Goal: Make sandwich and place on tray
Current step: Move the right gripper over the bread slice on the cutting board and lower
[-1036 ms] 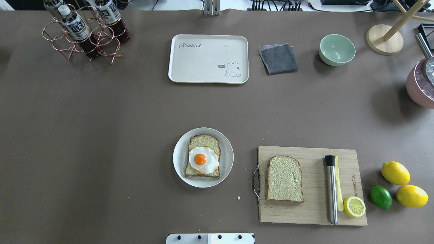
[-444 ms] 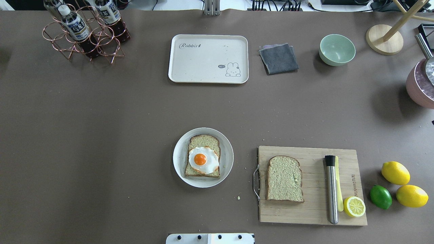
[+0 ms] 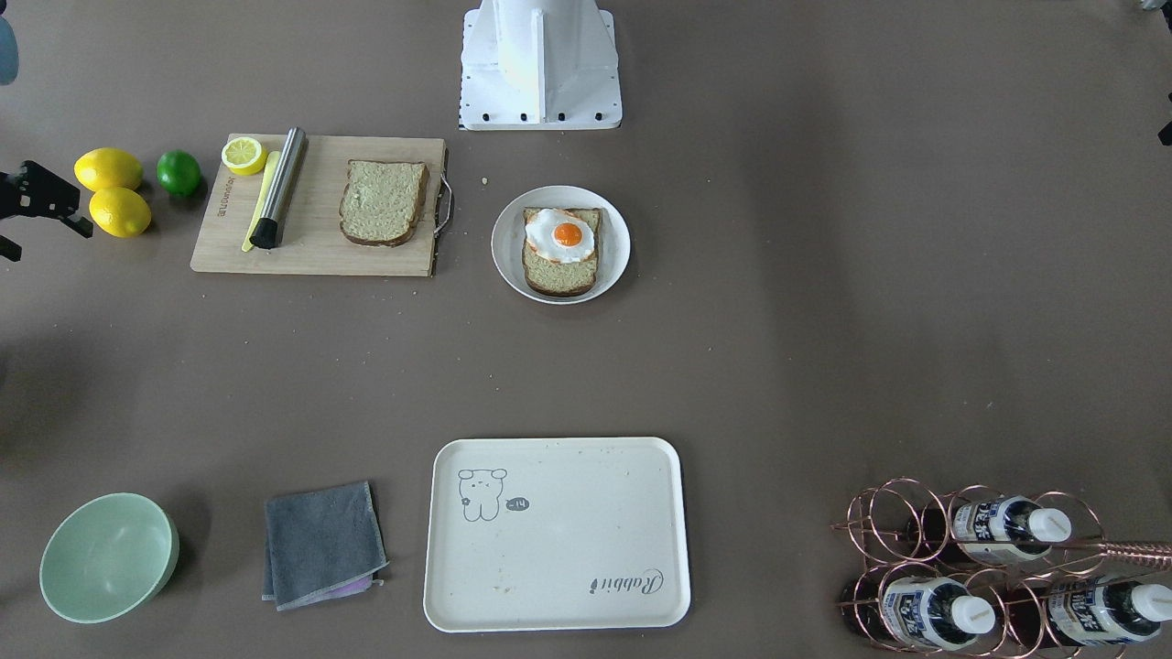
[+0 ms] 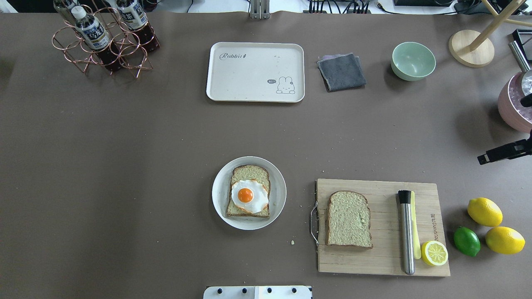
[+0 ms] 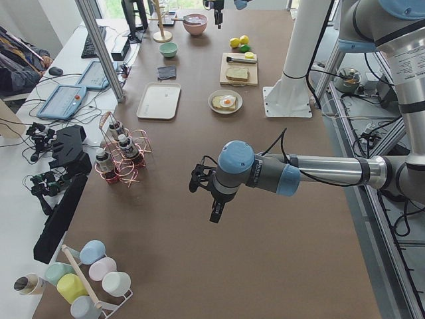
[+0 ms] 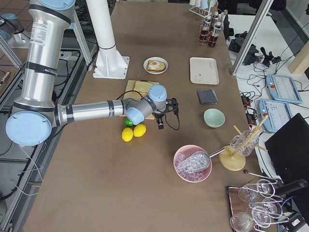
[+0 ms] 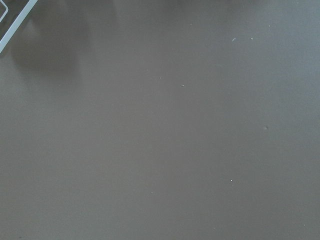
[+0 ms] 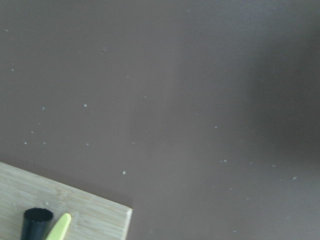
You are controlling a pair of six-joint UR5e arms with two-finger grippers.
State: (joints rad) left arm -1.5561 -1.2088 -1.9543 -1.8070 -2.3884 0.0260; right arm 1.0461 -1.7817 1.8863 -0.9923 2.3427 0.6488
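One bread slice (image 4: 250, 171) lies on a round white plate (image 4: 220, 195) with the fried egg (image 4: 249, 196) on top; the egg (image 3: 560, 234) also shows in the front view. The second bread slice (image 4: 348, 219) lies on the wooden cutting board (image 4: 382, 265). The cream tray (image 4: 255, 71) lies bare at the far middle. My right gripper (image 4: 503, 153) pokes in at the right edge, beyond the lemons, holding nothing, its fingers apart in the front view (image 3: 37, 215). My left gripper (image 5: 216, 212) shows only in the exterior left view, far from the food; it is open.
On the board lie a metal muddler (image 4: 406, 232) and a half lemon (image 4: 434, 253). Two lemons (image 4: 484, 211) and a lime (image 4: 466, 241) sit right of it. A grey cloth (image 4: 341, 71), green bowl (image 4: 413, 60), bottle rack (image 4: 104, 39) and pink ice bucket (image 4: 515, 108) line the far side.
My right gripper has come into the overhead view at the right edge. The food, plate, board and tray have not moved.
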